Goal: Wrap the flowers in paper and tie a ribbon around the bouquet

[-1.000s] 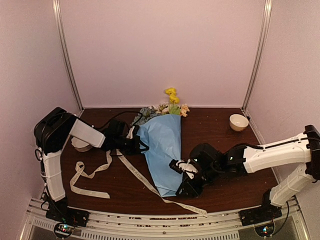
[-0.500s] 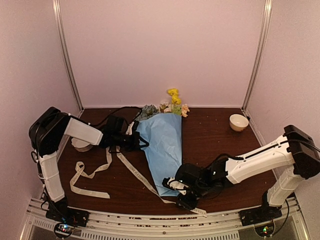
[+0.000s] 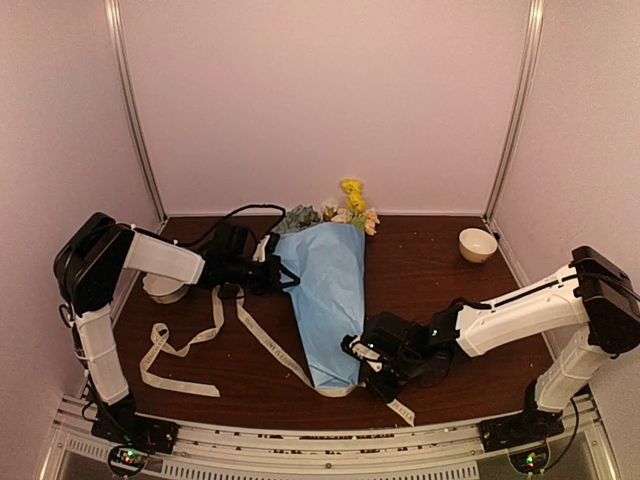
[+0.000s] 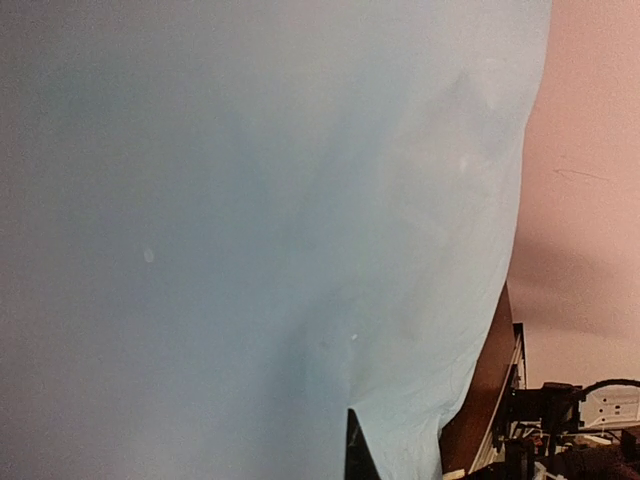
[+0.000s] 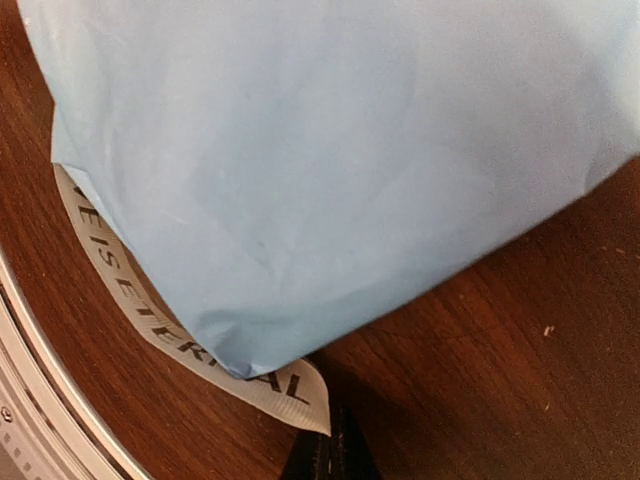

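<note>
top external: your left gripper (image 3: 276, 272) clamps the bouquet (image 3: 325, 295) at its wide end's left edge.
right gripper (image 3: 358, 348): clenched on the ribbon at bouquet's narrow tip.
ribbon (image 5: 150, 310): under that tip, in your right gripper.

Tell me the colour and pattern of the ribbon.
Cream-white ribbon with dark printed capital letters along it; the right wrist view shows it best.

right hand (image 3: 358, 350) now shut on ribbon at bouquet (image 3: 330, 290) tip, ribbon (image 3: 266, 341) end dragged inward
</note>
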{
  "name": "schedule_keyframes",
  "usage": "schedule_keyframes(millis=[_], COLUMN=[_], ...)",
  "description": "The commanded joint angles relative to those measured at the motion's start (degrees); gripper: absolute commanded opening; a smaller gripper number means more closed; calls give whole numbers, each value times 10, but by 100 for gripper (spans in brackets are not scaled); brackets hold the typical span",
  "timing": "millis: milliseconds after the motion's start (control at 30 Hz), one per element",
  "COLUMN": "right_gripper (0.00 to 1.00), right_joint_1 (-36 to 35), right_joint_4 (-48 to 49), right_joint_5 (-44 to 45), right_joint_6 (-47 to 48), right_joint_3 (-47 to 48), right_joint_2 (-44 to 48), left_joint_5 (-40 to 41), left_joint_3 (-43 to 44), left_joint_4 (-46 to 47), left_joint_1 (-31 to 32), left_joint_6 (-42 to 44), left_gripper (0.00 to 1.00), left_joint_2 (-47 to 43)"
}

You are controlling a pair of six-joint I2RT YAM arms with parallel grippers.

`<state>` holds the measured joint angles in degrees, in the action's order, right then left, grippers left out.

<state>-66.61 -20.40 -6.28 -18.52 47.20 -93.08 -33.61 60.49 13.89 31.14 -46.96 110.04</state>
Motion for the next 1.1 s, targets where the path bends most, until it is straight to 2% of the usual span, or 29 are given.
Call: schedule_keyframes(millis=[0,67,167,267,400,533,600,700,800,933,1067], right_gripper=[0,0,0,0,0,0,0,0,0,0,0], right_joint_1=[14,31,104,201,314,422,463,496,513,510,498], right_joint_4=[-70,-71,-47,-46,-30,-5,-28,-63,-94,-72,-39], right_joint_5=[-51,-91,-143,-115,-75,-63,-60,-5,15,45,52], right_joint_6=[-71,-96,-123,-108,-72,-44,-29,-17,-18,-17,-4], right_joint_3=[-51,-73,-123,-131,-57,52,133,257,374,443,471], right_joint_2=[17,35,67,87,70,2,-46,-89,-81,-5,80], left_joint_5=[-1,-2,-4,-10,-11,-15,-14,-14,-12,-7,-8], left_joint_3=[27,32,35,38,37,32,32,24,19,10,5], left_joint_4=[20,19,19,22,30,28,20,19,15,8,2], left_joint_1=[1,1,1,1,1,1,1,2,1,1,2], left_joint_6=[12,13,11,10,2,5,11,12,16,26,36], left_gripper=[0,0,0,0,0,0,0,0,0,0,0], left_joint_2=[-31,-30,-31,-33,-34,-37,-38,-39,-35,-27,-10])
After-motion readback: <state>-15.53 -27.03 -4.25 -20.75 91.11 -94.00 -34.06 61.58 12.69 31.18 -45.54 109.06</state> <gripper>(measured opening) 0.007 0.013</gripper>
